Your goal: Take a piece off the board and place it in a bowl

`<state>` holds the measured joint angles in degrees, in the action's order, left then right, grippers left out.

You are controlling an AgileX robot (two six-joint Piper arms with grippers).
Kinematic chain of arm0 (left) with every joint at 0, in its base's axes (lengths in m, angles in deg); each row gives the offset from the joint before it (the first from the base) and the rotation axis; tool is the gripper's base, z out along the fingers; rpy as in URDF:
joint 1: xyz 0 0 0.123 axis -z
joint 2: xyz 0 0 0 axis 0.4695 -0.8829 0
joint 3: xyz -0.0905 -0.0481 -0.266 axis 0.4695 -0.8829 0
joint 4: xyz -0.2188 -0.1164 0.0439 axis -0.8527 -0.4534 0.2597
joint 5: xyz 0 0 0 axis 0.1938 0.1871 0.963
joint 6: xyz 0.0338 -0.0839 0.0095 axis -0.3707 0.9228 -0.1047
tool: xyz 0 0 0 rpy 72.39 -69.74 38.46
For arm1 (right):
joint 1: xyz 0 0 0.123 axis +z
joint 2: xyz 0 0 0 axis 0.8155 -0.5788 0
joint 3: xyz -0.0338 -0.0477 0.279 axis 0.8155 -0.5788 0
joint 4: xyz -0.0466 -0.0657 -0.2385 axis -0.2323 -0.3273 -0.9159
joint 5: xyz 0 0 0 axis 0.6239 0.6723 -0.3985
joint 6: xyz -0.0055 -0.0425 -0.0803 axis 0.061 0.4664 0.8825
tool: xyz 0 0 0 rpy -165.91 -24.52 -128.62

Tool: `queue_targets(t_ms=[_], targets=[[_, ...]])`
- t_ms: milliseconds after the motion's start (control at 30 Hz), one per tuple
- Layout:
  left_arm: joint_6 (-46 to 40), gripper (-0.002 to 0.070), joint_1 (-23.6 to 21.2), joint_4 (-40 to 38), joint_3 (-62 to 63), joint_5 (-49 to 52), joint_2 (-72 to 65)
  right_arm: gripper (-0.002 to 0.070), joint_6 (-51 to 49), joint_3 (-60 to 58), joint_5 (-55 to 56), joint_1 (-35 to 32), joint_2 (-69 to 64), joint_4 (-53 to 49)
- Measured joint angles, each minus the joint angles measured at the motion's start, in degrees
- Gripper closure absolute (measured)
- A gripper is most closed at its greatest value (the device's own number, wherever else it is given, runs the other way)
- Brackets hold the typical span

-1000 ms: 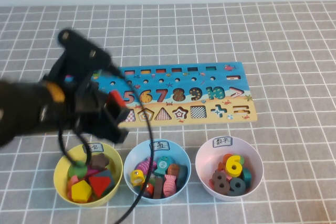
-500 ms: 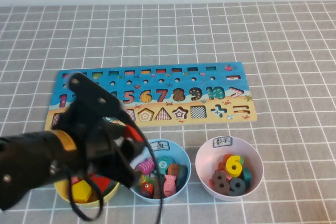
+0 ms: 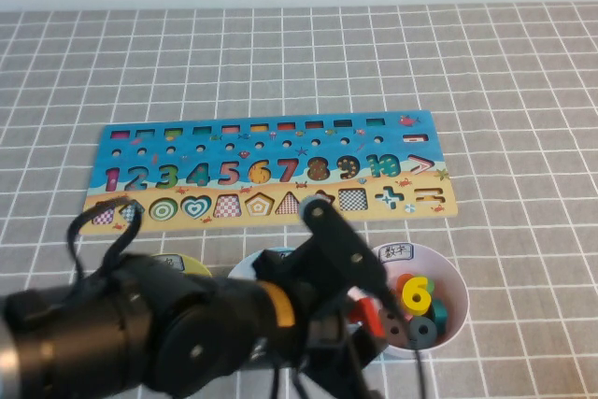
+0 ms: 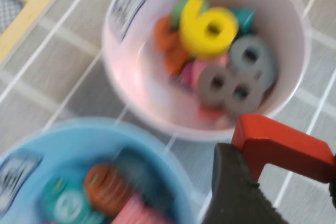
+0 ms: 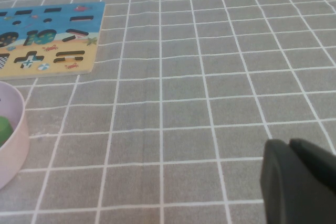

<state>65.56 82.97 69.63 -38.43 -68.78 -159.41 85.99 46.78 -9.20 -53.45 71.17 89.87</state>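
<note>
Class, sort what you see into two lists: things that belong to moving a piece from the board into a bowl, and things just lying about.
In the job:
- red 7, held in the left claw
- pink bowl, beside the claw
- board

Lying about:
- blue bowl
- yellow 6
- grey 8
- right claw, parked over bare cloth

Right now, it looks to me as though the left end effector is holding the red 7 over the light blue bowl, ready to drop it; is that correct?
Not quite. The left end effector does hold the red 7, but at the rim of the pale pink bowl, not over the light blue one. The left wrist view shows this. The right end effector is parked over bare cloth.
</note>
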Motion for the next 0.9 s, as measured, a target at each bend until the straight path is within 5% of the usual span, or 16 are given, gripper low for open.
queue_targets(t_ms=[567, 900], targets=[[13.5, 0.0357, 0.7, 0.7, 21.5, 20.1, -15.2, 0.0694, 0.0, 0.0, 0.0, 0.0, 0.0, 0.0], [26.3, 0.0357, 0.7, 12.5, 26.8, 23.7, -19.0, 0.0694, 0.0, 0.0, 0.0, 0.0, 0.0, 0.0]])
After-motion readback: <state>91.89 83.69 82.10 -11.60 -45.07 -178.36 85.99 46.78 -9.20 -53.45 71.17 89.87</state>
